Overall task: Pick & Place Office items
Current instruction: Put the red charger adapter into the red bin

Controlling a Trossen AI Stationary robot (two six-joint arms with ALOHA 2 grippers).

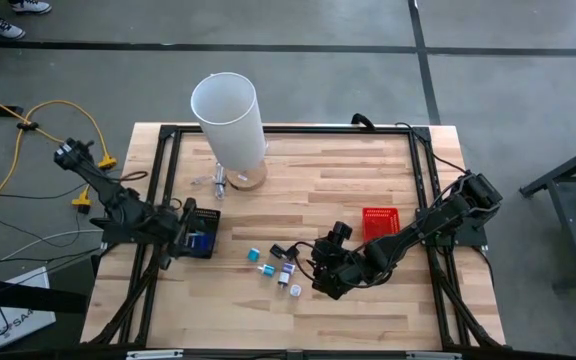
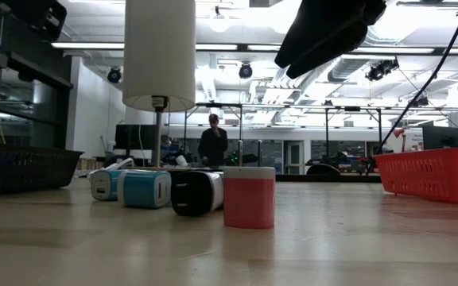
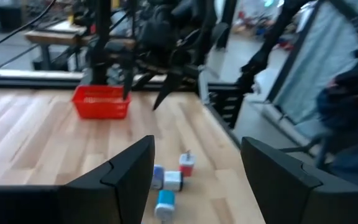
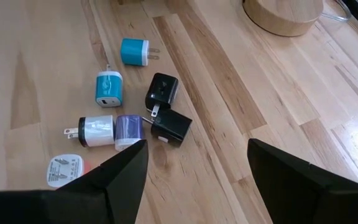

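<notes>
Several small office items lie together on the wooden table: two teal plugs (image 4: 133,51) (image 4: 107,88), two black ones (image 4: 161,91) (image 4: 173,126), a white-and-purple one, a white-and-black one and a white-and-red one (image 4: 64,169). In the high view the cluster (image 1: 276,268) sits at mid table. My right gripper (image 4: 197,146) hangs open, slanting down, just right of the cluster (image 1: 318,272). My left gripper (image 3: 197,146) is open and level at the table's left (image 1: 208,240), pointing toward the items (image 3: 166,180). Neither touches anything.
A red mesh basket (image 1: 380,222) stands right of the cluster, behind my right arm. A tall white cylinder (image 1: 228,118) on a round wooden base (image 4: 283,12) stands at the far middle. A black frame (image 1: 168,150) borders the table. A person (image 2: 213,143) stands far off in the room.
</notes>
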